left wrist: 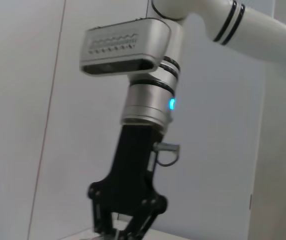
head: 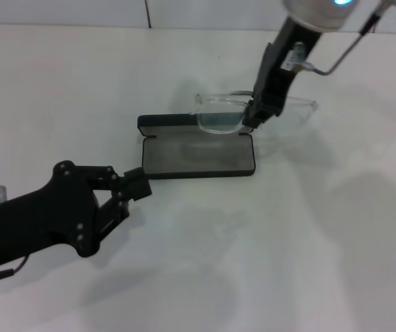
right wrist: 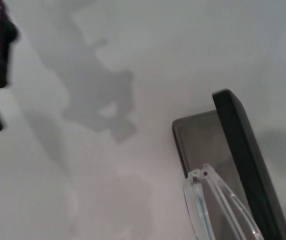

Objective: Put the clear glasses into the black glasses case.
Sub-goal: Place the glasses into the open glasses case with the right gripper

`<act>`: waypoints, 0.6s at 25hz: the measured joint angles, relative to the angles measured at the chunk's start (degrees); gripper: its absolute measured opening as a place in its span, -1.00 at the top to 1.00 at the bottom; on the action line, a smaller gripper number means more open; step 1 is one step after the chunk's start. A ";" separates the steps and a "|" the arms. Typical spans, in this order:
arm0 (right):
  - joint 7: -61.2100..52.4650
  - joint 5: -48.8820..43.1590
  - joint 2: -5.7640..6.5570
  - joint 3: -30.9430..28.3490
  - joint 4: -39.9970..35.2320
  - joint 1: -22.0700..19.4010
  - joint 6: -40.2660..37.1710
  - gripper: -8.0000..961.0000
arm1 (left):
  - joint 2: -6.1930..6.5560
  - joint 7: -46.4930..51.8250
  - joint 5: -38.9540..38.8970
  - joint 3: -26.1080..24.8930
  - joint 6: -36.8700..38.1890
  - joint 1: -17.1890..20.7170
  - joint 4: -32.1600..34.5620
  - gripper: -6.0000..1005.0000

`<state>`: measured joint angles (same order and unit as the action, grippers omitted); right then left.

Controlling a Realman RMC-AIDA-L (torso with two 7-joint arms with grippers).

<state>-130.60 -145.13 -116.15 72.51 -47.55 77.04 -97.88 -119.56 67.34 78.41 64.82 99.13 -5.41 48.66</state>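
The black glasses case [head: 198, 153] lies open at the table's middle, grey lining up, its lid [head: 167, 122] standing along the far side. My right gripper [head: 250, 119] is shut on the clear glasses [head: 219, 121], holding them just over the lid's right half, with one lens reaching out to the right. The right wrist view shows the clear glasses [right wrist: 218, 205] hanging above the lining [right wrist: 203, 145], beside the lid [right wrist: 248, 170]. My left gripper [head: 137, 185] hangs well above the table, shut and empty, at the case's near left corner.
White table [head: 309, 249] all around the case, with arm shadows on it. The left arm [head: 25, 221] stretches in from the lower left. The left wrist view looks across at the right gripper [left wrist: 115, 227] and its arm.
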 joint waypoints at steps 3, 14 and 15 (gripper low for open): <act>-0.04 0.51 -0.01 3.42 2.84 2.11 3.45 0.77 | -0.02 0.02 0.01 0.33 0.01 0.08 -0.04 0.82; -2.92 8.68 -0.04 11.20 7.85 0.49 12.18 0.77 | -0.06 0.10 -0.03 0.25 0.00 -1.25 -0.07 0.82; -3.30 8.88 -0.04 12.33 7.82 -0.09 13.22 0.77 | -0.06 0.11 -0.02 0.23 -0.06 -1.41 -0.07 0.82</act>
<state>-133.91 -136.25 -116.19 84.84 -39.72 76.95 -84.66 -119.62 67.45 78.38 65.05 99.07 -6.81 48.60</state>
